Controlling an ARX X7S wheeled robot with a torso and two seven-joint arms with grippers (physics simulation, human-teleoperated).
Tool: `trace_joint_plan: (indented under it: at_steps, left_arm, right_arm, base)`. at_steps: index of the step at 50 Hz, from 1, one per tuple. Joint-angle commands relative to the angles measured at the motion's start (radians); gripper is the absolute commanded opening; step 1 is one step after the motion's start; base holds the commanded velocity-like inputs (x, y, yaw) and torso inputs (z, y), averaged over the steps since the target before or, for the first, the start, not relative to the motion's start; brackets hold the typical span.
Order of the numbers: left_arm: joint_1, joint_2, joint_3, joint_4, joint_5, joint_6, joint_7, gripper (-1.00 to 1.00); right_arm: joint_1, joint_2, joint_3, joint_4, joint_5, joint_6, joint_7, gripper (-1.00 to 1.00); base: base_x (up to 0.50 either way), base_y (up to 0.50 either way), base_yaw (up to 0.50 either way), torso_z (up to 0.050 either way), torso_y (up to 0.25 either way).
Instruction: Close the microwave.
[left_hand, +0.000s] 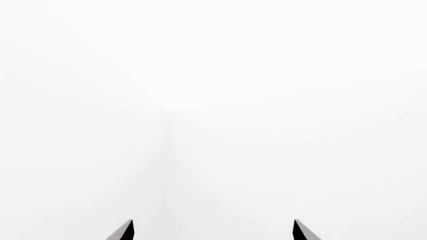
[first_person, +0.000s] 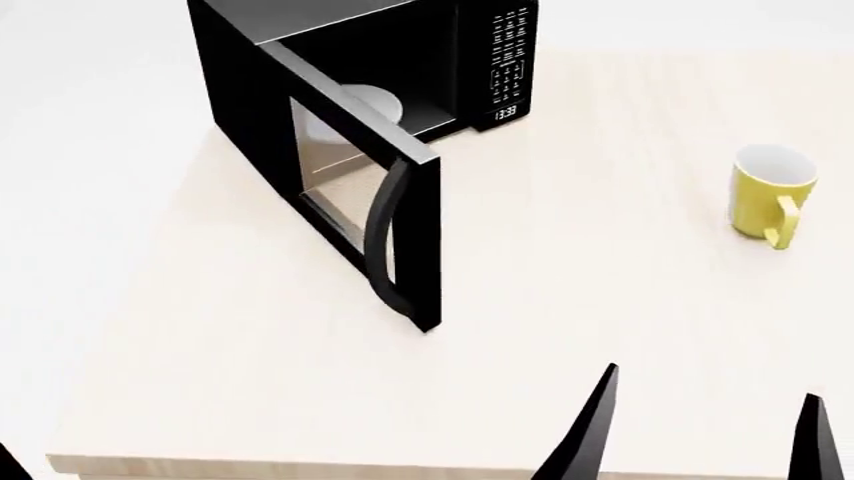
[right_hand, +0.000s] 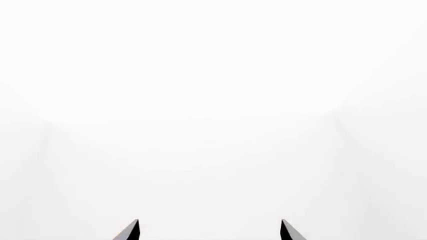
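The black microwave stands at the table's far left in the head view. Its glass-windowed door is swung wide open towards me, with the curved black handle at its near edge. The white plate shows inside, and the keypad and clock display are on the front. My right gripper is open and empty over the table's near right edge, well short of the door. My left gripper is open and empty, facing blank white; the right wrist view also shows only white.
A yellow mug stands upright at the right side of the light wooden table. The table's front edge runs along the bottom of the head view. A sliver of my left arm shows at the bottom left corner.
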Motion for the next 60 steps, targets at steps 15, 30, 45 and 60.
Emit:
trace_joint_plan:
  at_steps: [15, 30, 45, 60]
  left_arm:
    - [-0.004, -0.014, 0.021, -0.015, -0.013, -0.020, 0.007, 1.00]
    - [-0.007, -0.025, 0.032, -0.022, -0.016, -0.022, -0.001, 1.00]
    - [-0.008, -0.034, 0.043, -0.028, -0.016, -0.023, -0.011, 1.00]
    - [-0.006, -0.043, 0.053, -0.033, -0.017, -0.020, -0.020, 1.00]
  right_arm:
    - [0.003, 0.026, -0.033, -0.008, 0.032, 0.050, -0.015, 1.00]
    - [0.004, 0.036, -0.047, -0.008, 0.008, 0.058, -0.007, 1.00]
    - [0.004, 0.045, -0.057, -0.005, -0.001, 0.061, 0.001, 1.00]
    - [0.004, 0.053, -0.065, 0.001, -0.002, 0.054, 0.012, 1.00]
  base:
    - [0.30, -0.03, 0.00, 0.000, 0.000]
    - [0.50, -0.04, 0.00, 0.000, 0.000]
    - [0.50, 0.00, 0.00, 0.000, 0.000]
    - [0.50, 0.00, 0.00, 0.000, 0.001]
